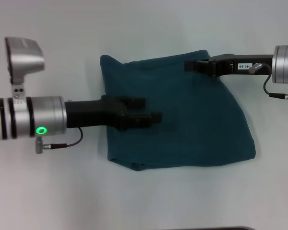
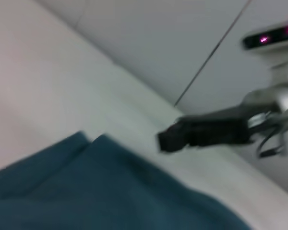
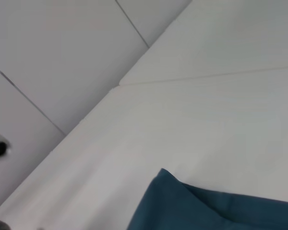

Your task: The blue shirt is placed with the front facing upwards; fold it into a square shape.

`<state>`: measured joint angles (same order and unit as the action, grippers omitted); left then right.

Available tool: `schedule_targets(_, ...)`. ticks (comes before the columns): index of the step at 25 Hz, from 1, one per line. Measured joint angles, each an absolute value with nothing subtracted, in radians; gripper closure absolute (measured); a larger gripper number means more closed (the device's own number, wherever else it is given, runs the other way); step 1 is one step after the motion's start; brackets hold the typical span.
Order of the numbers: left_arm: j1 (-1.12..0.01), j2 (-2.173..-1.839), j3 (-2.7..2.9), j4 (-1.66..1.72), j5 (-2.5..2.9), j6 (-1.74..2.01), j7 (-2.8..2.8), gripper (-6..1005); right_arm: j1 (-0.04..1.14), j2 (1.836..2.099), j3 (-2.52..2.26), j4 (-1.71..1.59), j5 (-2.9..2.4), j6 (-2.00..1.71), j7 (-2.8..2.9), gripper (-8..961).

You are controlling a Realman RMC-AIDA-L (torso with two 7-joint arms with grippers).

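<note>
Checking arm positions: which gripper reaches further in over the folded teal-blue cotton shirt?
The left gripper: over the teal-blue cotton shirt's middle. The right gripper sits at its far edge.

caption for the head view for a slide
Both end effectors, left and right, over the folded blue shirt on a white table.

The head camera looks almost straight down on the blue shirt [image 1: 177, 115] from well above. Both wrist cameras sit low and near the shirt, looking obliquely across its edge [image 2: 101, 191] [image 3: 206, 208] toward the wall. All three views share that shirt.
</note>
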<state>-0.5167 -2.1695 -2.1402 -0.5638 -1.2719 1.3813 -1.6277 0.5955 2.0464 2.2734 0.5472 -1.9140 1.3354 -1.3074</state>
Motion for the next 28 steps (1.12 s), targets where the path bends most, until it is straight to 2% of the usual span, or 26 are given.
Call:
schedule_targets(12,-0.510,-2.163,-2.115,-0.534,-1.260,1.265,-1.620,190,0.603,2.046,2.273,0.563,-1.913,1.342,-1.303,923)
schedule_targets(20,-0.473,-2.163,-2.131,-0.627,-1.278,1.436,-1.624,189,0.600,2.046,2.273,0.571,-1.911,1.345,-1.303,922)
schedule_targets(28,-0.484,-2.171,-2.151,-0.606,-1.305,1.387,-1.620,193,0.594,2.046,2.273,0.565,-1.911,1.345,-1.302,923)
